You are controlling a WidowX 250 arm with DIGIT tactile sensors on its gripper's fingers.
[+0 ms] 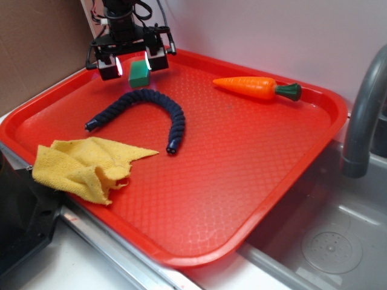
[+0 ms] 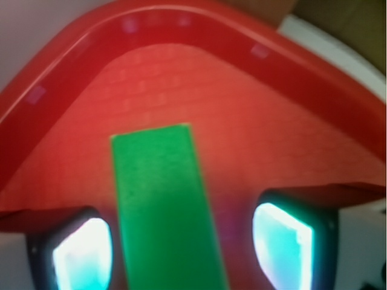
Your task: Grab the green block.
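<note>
both fingers of the tool point(image 1: 133, 63) hang spread apart, straddling the green block point(image 1: 139, 74) on the red tray point(image 1: 254, 181).

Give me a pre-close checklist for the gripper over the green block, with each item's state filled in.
1. The green block sits between the fingers of the gripper: ok, both views show it in the gap.
2. Jaws open wide enough: ok, the wrist view shows space on both sides of the block.
3. Block centred in the gap: not ok, it lies closer to the finger on the left of the wrist view.
4. Fingertips low enough to clamp: cannot tell.
5. Navy rope clear of the fingers: ok, it lies apart, nearer the camera.
6. Block resting on the red tray: ok, it lies there between the open jaws.
</note>
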